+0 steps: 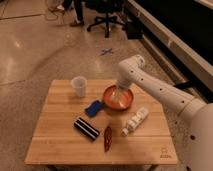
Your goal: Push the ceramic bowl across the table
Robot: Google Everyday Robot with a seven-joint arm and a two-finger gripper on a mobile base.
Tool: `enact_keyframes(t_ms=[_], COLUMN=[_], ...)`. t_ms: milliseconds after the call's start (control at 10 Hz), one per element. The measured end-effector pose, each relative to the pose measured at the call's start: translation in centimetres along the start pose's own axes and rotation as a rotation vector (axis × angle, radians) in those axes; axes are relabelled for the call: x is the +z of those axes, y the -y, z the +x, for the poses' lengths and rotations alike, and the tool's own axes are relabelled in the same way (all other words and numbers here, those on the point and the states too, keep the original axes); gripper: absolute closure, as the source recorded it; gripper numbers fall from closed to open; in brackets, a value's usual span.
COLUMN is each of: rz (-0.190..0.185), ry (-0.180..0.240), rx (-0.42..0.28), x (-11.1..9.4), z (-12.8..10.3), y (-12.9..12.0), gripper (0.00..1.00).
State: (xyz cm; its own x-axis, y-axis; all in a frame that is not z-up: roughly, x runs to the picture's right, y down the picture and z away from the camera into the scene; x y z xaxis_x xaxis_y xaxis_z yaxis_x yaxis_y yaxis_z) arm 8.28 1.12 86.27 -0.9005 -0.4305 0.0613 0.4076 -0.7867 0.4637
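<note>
The orange-red ceramic bowl sits on the light wooden slatted table, right of centre toward the far edge. My white arm comes in from the right and bends down over it. My gripper reaches down into the bowl, at or just above its pale inside. A small dark logo marks the table's near right corner.
A translucent plastic cup stands left of the bowl. A blue object lies against the bowl's left side. A black bar, a dark red packet and a white bottle lie nearer the front. An office chair stands on the floor behind.
</note>
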Motion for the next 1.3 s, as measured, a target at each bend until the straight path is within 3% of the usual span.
enact_keyframes(t_ms=[400, 800, 1300], rz=[-0.003, -0.053, -0.104], ry=[-0.003, 0.005, 0.017], rx=[-0.006, -0.09, -0.114], x=[0.0, 2.9, 5.6], z=[0.2, 1.5, 1.1], y=[-0.1, -0.8, -1.3], gripper=[0.2, 0.2, 0.2])
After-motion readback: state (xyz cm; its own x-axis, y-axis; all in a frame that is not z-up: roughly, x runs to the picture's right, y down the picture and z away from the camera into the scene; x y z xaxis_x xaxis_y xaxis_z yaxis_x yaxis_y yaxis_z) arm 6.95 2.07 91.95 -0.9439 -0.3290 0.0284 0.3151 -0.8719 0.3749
